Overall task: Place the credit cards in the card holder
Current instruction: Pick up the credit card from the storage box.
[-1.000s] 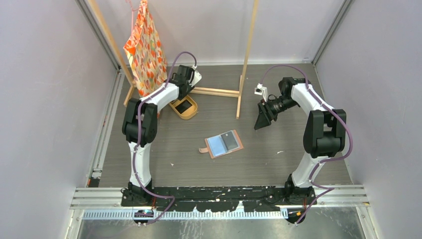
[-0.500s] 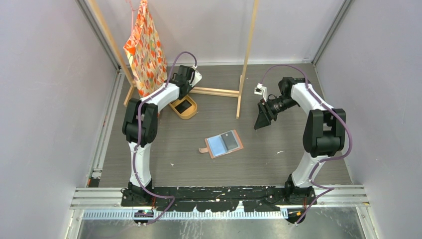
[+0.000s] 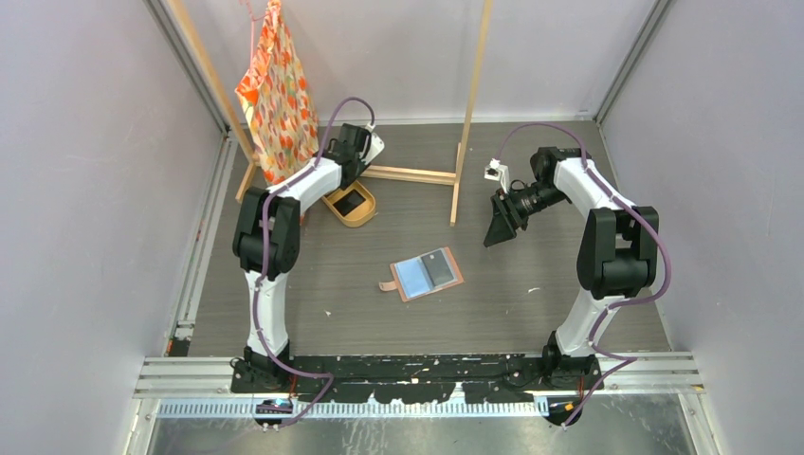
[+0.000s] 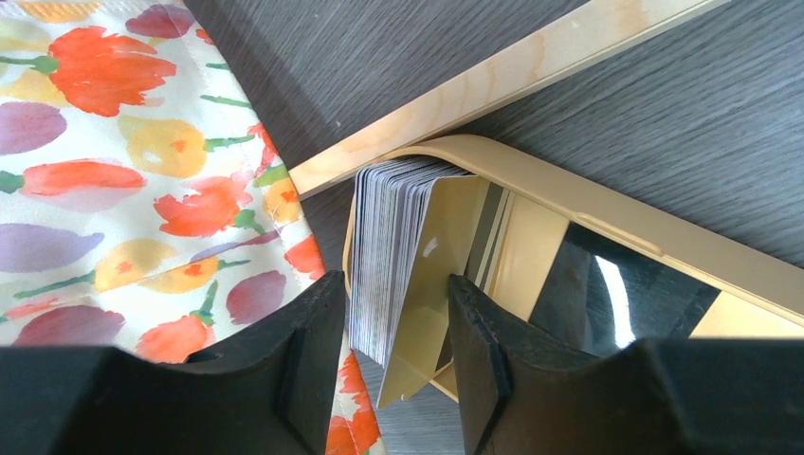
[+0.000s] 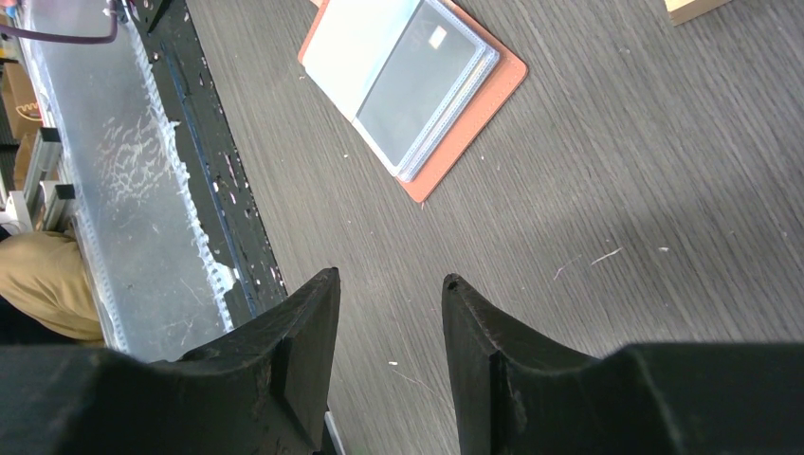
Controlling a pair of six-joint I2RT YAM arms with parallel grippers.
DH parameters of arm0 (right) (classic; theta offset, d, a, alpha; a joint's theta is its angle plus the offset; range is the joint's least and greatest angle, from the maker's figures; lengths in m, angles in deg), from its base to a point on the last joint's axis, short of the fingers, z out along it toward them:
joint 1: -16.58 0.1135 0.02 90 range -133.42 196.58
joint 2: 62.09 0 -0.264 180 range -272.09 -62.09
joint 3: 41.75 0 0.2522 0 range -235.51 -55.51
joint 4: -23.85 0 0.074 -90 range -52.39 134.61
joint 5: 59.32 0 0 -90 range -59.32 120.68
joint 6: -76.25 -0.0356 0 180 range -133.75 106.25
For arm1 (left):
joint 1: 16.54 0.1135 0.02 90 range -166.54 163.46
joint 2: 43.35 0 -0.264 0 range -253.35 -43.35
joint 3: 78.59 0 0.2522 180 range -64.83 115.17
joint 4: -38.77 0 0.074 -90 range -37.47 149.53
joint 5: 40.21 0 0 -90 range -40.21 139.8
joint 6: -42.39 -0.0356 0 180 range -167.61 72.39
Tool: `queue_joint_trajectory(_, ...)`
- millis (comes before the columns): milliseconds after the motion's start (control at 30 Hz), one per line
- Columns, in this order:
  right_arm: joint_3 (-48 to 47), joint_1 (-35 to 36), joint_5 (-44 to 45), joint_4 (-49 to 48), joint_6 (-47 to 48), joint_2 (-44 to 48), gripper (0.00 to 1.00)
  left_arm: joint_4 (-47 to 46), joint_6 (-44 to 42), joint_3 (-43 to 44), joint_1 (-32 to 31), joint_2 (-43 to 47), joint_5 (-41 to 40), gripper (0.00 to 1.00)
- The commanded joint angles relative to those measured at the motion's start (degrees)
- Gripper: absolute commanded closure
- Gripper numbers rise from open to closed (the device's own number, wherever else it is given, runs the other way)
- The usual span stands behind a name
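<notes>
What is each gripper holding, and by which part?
The right gripper holds nothing, jaws open. The left gripper straddles one end of the upright stack of plastic cards in the oval tan tray; whether it grips is unclear.

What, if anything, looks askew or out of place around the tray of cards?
One tan card leans away from the upright stack of credit cards in the oval tray, tilted between the tips of the left end effector; the others stand packed together.

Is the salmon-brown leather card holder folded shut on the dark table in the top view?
No, the salmon-brown leather card holder lies spread open on the dark table, glossy inner pockets facing up.
</notes>
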Motion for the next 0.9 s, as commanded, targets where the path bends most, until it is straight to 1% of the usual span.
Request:
queue_joint_trajectory(0,-2.17,0.12,-1.50,1.12,1.16,-0.08,0.51,-3.38,0.78,0.26,-0.24,3.82,-1.54,0.55)
queue_joint_trajectory(267,-2.43,0.12,-1.59,1.65,1.38,-0.47,0.51,-3.08,1.37,0.24,-0.43,4.14,-0.44,0.55)
queue_joint_trajectory(400,-2.43,0.06,-1.52,1.73,1.46,-0.33,0.51,-2.21,1.48,0.85,-0.49,3.73,-0.30,0.63)
queue_joint_trajectory(600,-2.43,0.10,-1.59,1.77,1.47,-0.44,0.51,-2.07,1.57,0.94,-0.51,3.63,-0.13,0.65)
queue_joint_trajectory(800,-2.50,0.13,-1.67,1.91,1.55,-0.59,0.51,-1.92,1.66,1.04,-0.68,3.70,-0.09,0.72)
queue_joint_trajectory(867,-2.65,0.13,-1.67,2.21,1.71,-0.76,0.51,-1.85,1.71,1.13,-0.69,3.71,-0.18,0.77)
